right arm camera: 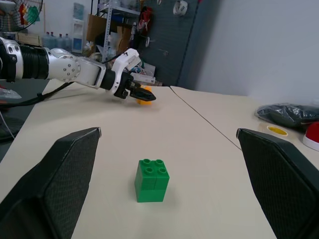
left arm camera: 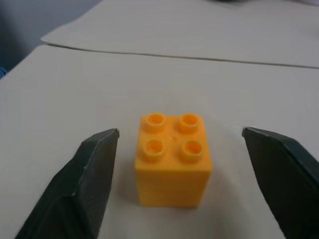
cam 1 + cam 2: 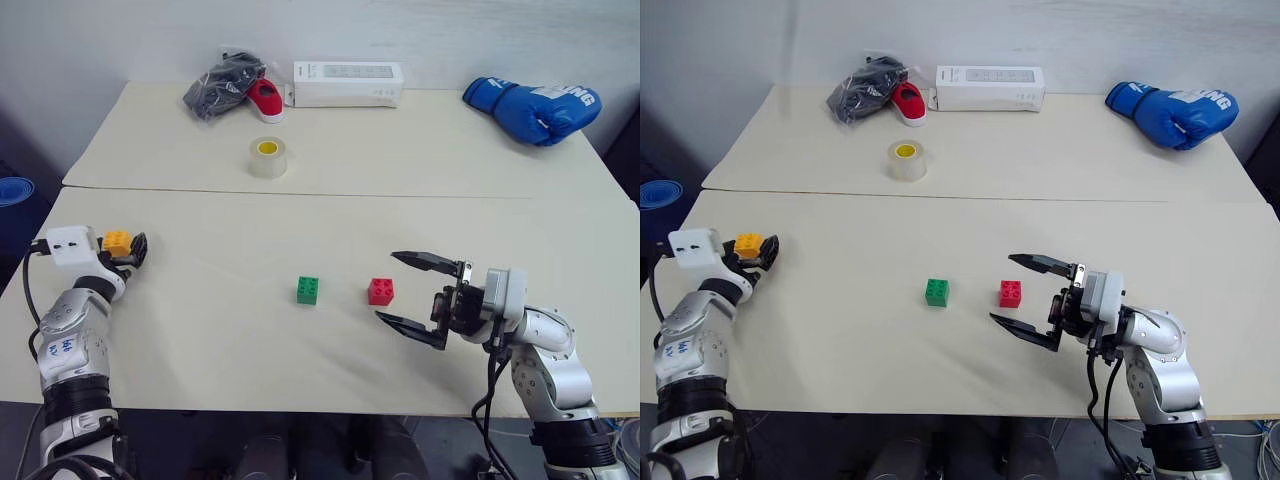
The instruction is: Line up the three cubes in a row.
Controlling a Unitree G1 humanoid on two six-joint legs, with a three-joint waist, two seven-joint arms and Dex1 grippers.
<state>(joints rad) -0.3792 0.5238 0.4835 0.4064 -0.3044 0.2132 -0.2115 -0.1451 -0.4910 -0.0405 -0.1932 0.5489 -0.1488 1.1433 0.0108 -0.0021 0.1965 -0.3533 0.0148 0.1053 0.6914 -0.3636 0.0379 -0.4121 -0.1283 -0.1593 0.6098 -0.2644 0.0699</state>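
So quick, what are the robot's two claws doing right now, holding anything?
Left gripper: open around the small orange-yellow studded plastic block, not gripping it.
Right gripper: open wide, empty.

We see three studded cubes of smooth, slightly glossy plastic: orange-yellow, green, red. The tabletop looks matt and smooth. Near its far edge, the tape roll is clear and shiny, the boxing glove glossy like leather.
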